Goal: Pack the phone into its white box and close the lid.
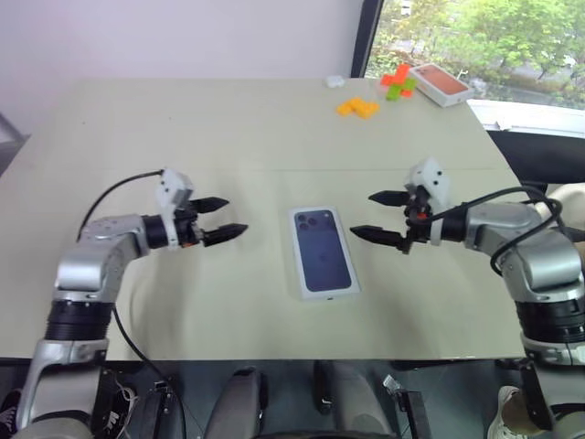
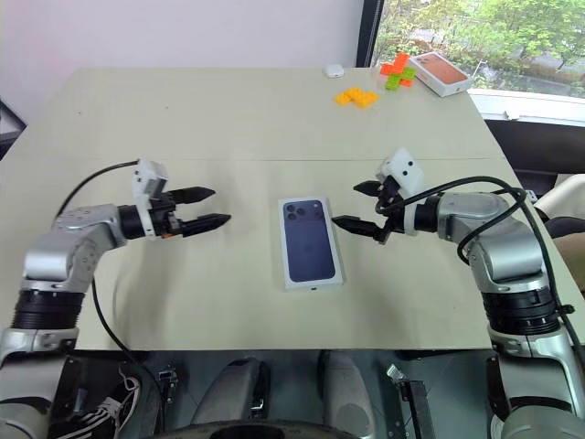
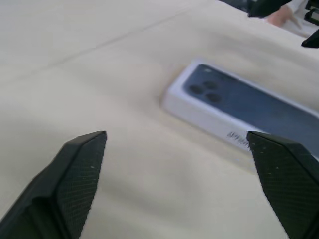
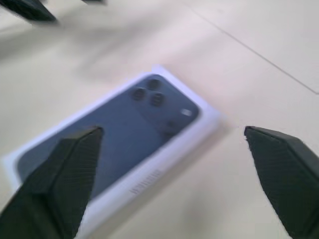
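- The deep white cardboard lid point(image 1: 324, 253), a dark phone picture printed on top, sits closed over its box at the middle of the beige table point(image 1: 247, 137).
- Left gripper point(image 1: 220, 219) hovers to the lid's left, black fingers spread wide, empty.
- Right gripper point(image 1: 377, 216) hovers to the lid's right, likewise wide, touching nothing.

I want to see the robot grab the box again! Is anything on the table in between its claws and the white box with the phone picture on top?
No, nothing visible. The closed white box lies on bare table between the open left claw and open right claw.
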Action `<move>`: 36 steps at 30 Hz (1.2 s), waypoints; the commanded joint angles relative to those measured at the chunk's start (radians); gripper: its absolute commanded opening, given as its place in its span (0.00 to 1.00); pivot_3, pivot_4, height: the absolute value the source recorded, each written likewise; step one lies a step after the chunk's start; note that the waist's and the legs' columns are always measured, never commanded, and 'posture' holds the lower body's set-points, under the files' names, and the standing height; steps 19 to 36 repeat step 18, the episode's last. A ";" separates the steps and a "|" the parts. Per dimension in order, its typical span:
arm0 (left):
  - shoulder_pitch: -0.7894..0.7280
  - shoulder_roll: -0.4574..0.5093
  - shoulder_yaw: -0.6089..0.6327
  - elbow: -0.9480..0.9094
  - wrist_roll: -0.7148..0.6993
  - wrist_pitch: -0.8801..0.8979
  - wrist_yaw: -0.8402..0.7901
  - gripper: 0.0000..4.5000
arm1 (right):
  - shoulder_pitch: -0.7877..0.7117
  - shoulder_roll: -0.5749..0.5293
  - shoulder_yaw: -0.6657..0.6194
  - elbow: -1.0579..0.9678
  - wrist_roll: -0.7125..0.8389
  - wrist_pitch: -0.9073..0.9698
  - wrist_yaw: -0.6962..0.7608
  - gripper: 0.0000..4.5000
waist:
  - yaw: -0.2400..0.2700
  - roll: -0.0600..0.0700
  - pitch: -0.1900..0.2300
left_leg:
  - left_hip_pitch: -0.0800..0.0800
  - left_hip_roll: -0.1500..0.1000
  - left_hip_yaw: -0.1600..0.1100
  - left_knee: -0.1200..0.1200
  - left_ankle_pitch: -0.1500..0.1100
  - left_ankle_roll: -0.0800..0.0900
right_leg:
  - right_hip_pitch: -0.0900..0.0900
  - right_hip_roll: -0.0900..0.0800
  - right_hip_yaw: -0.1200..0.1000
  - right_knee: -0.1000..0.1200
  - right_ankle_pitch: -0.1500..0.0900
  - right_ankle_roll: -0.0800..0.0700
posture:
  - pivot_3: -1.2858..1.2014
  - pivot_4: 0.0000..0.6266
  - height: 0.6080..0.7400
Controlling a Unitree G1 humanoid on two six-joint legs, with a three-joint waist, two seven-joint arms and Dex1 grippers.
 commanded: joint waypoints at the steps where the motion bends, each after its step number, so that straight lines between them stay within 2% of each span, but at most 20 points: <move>1: -0.009 0.036 0.049 0.051 0.004 -0.091 -0.035 1.00 | -0.020 -0.045 -0.059 0.047 0.024 -0.042 0.041 1.00 | 0.002 0.000 0.000 | 0.000 0.000 0.000 0.000 0.000 0.000 | 0.001 -0.001 0.000 -0.001 0.000 0.000 | 0.52 0.24 1.00; 11: 0.039 0.110 0.098 0.165 0.019 -0.200 -0.086 1.00 | 0.044 -0.114 -0.154 0.132 0.078 -0.163 0.166 1.00 | -0.003 0.000 0.000 | 0.002 -0.001 0.001 0.001 0.000 0.000 | 0.002 -0.002 0.000 0.000 0.000 0.001 | 0.52 0.24 1.00; 14: 0.111 0.137 0.132 0.143 0.011 -0.243 -0.106 1.00 | 0.121 -0.127 -0.235 0.088 0.143 -0.197 0.230 1.00 | -0.002 0.000 0.000 | 0.001 0.000 0.001 0.001 0.000 0.000 | 0.001 -0.001 0.000 0.001 0.000 0.001 | 0.52 0.24 1.00; 18: 0.165 0.159 0.173 0.141 0.013 -0.307 -0.113 1.00 | 0.174 -0.133 -0.275 0.038 0.205 -0.167 0.242 1.00 | -0.002 0.000 0.000 | 0.002 0.000 0.001 0.001 0.000 0.000 | 0.001 -0.003 0.000 0.001 0.000 0.000 | 0.52 0.24 1.00; 36: 0.165 0.159 0.173 0.141 0.013 -0.307 -0.113 1.00 | 0.174 -0.133 -0.275 0.038 0.205 -0.167 0.242 1.00 | -0.002 0.000 0.000 | 0.002 0.000 0.001 0.001 0.000 0.000 | 0.001 -0.003 0.000 0.001 0.000 0.000 | 0.52 0.24 1.00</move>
